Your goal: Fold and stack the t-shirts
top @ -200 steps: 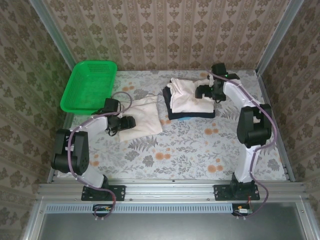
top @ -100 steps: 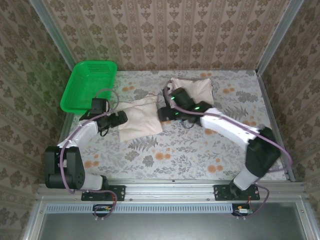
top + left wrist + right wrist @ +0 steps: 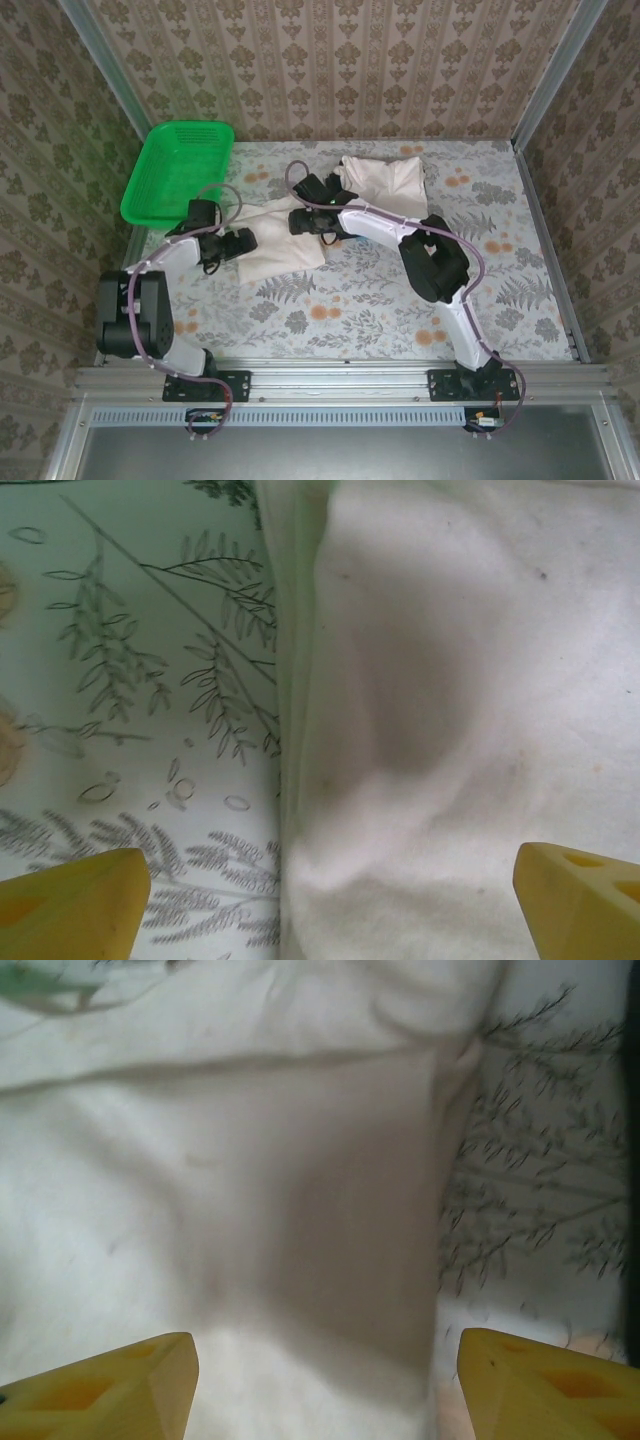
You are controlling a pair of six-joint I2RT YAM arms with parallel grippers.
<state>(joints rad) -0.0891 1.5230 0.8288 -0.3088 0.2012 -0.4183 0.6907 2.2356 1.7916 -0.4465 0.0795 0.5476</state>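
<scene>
While the green basket (image 3: pixel 178 170) sits far left, the left end effector (image 3: pixel 252 243) hovers, fingers apart, astride the left edge of the near t-shirt (image 3: pixel 282 255), cream and folded on the counter (image 3: pixel 400 290); the right end effector (image 3: pixel 297 222), fingers apart too, gripping nothing, is over its right edge; the back t-shirt (image 3: pixel 388 185) lies folded further right; folding looks done; stacking the near one remains.

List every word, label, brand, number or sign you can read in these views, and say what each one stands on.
None: no text can be read in any view.
The cream t-shirt, the folded pile behind it and the green basket show no print.
The tablecloth and the wallpaper carry only leaf and flower patterns.
</scene>
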